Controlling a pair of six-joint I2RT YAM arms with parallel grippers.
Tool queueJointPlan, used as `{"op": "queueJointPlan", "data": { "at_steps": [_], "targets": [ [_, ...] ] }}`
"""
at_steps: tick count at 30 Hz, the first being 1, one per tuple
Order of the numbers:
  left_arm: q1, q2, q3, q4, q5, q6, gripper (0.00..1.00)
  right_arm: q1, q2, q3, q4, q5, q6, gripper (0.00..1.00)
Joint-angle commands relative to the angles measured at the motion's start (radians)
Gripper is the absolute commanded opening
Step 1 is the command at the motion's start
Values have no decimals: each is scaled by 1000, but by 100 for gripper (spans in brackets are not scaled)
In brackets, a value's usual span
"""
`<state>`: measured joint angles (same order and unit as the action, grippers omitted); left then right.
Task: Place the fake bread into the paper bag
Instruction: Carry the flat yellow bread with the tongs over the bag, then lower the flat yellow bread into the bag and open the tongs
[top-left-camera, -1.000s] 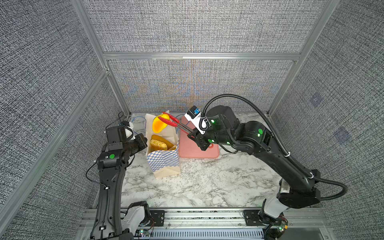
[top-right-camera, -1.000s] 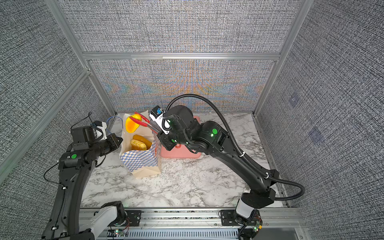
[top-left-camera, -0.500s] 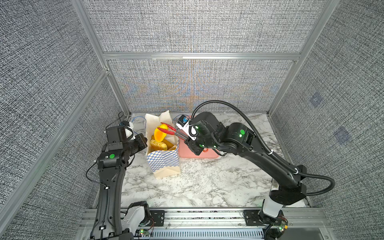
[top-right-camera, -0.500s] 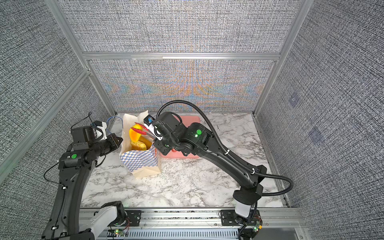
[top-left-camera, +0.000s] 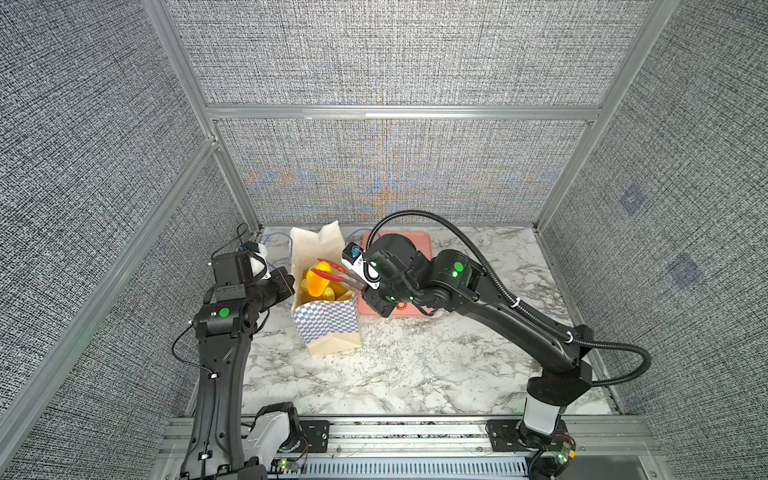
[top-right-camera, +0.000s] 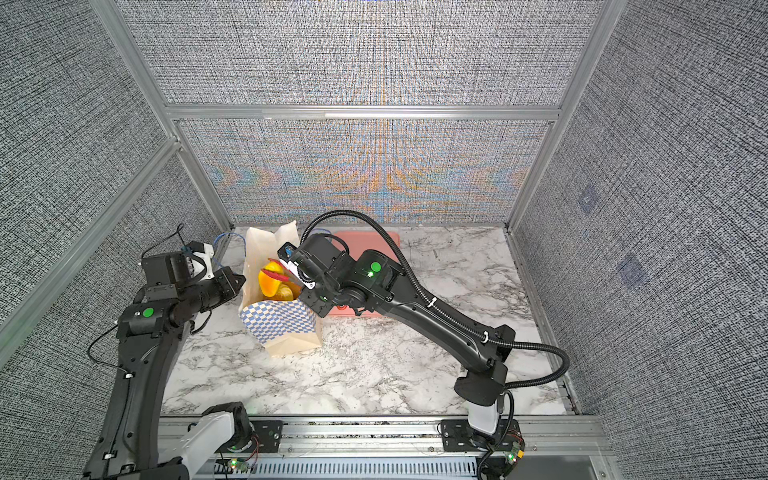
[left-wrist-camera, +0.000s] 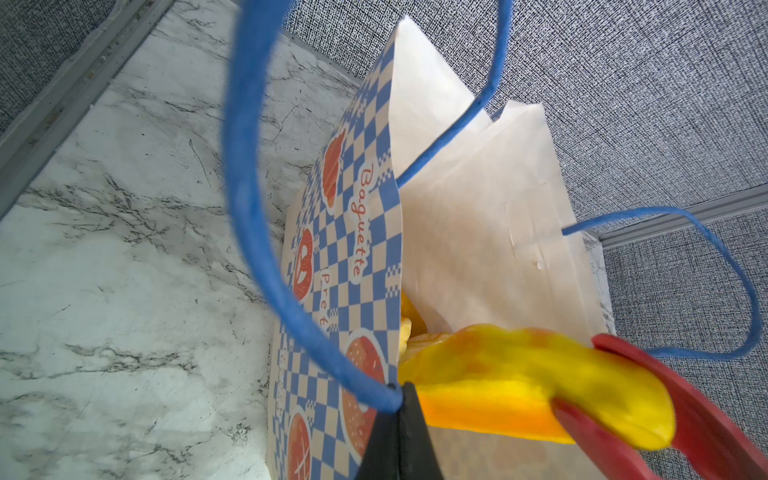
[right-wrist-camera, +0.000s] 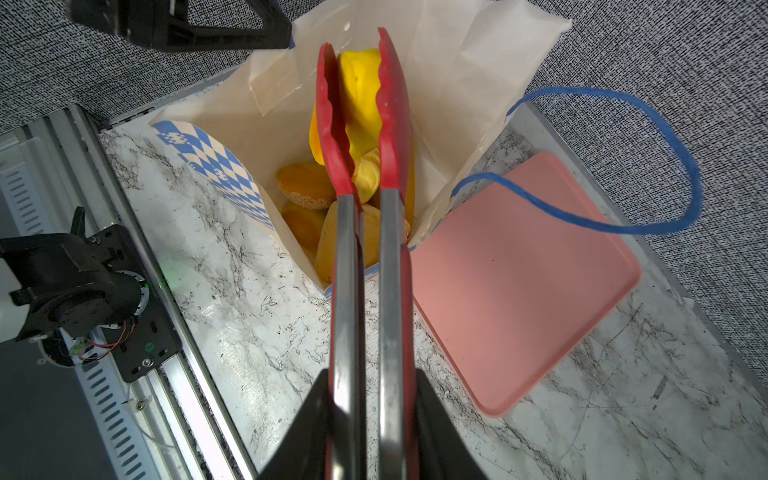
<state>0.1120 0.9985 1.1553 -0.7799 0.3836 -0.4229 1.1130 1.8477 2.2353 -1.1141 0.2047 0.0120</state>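
In both top views the paper bag (top-left-camera: 328, 320) is seen upright on the marble surface (top-left-camera: 395, 365), just beside the pink tray (top-left-camera: 419, 245). Its side rim is pinched by the left tool (top-left-camera: 289, 282), which is clenched tight. The red tongs (top-left-camera: 332, 274) are gripped at their handles by the right tool (top-left-camera: 365, 286) and reached over the bag's open mouth. A yellow-orange piece of fake bread (top-left-camera: 316, 284) is squeezed between their tips. More golden pieces can be glimpsed beneath it inside the bag (top-right-camera: 286, 324).

Over to the left wrist view. The left tool (left-wrist-camera: 399, 432) is shown closed on the bag's rim, right where a blue cord handle (left-wrist-camera: 245, 174) is attached. The held piece (left-wrist-camera: 519, 386) is seen at the mouth, clasped by the tongs (left-wrist-camera: 706, 415).

Now the right wrist view. The tongs' steel arms are clamped between the right tool's fingers (right-wrist-camera: 440, 428). The yellow piece (right-wrist-camera: 361, 91) is nipped between the red tips (right-wrist-camera: 390, 124), above several pieces (right-wrist-camera: 305, 185) lying inside the bag (right-wrist-camera: 208, 162). The tray (right-wrist-camera: 519, 282) is seen flat on the surface, right against the bag's wall.
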Motion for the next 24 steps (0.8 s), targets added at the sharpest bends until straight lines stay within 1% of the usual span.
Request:
{"op": "queueJointPlan", "data": {
  "at_steps": [1, 4, 19, 21, 24],
  "targets": [
    [1, 0, -2, 7, -3, 6, 0, 2, 4, 9, 19, 0, -9, 33],
    [0, -1, -3, 7, -2, 5, 0, 3, 11, 9, 22, -2, -9, 35],
    [0, -2, -5, 7, -2, 5, 0, 3, 44, 20, 11, -21, -12, 36],
    [0, -1, -3, 8, -3, 5, 0, 2, 44, 21, 14, -21, -14, 38],
    [1, -1, -2, 8, -2, 6, 0, 2, 45, 24, 16, -19, -13, 43]
  ]
}}
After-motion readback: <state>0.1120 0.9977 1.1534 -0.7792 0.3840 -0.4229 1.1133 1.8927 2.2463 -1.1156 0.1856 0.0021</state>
